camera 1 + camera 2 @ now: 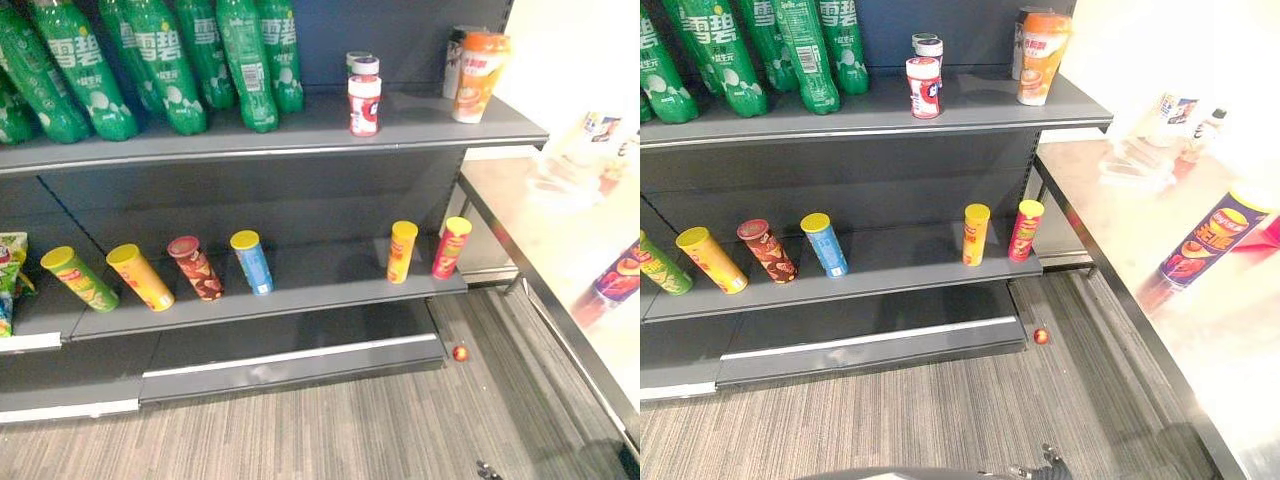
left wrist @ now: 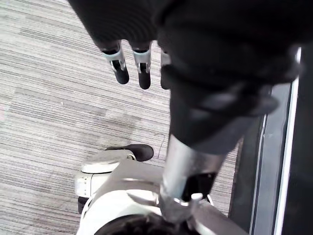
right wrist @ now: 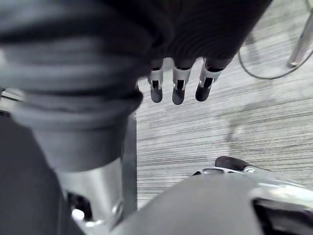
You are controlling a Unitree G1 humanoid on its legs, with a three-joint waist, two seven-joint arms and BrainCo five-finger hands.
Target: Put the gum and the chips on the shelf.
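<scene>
A purple and orange chips can [image 1: 1205, 245] rests on the steel table [image 1: 1110, 230] at the right. Two small gum bottles [image 1: 364, 100] with red and white labels stand on the top shelf [image 1: 300, 135]. Several chips cans stand tilted on the lower shelf [image 1: 300, 290]: a yellow can [image 1: 402, 251] and a pink one [image 1: 450, 247] at its right end. My left hand [image 2: 120, 66] hangs over the carpet with relaxed fingers and holds nothing. My right hand [image 3: 178, 85] hangs the same way, empty.
Green soda bottles [image 1: 165, 65] fill the left of the top shelf, and an orange cup [image 1: 478, 75] stands at its right end. Small blurred bottles [image 1: 1170, 115] sit at the table's far end. A small red ball [image 1: 460, 352] lies on the carpet by the shelf base.
</scene>
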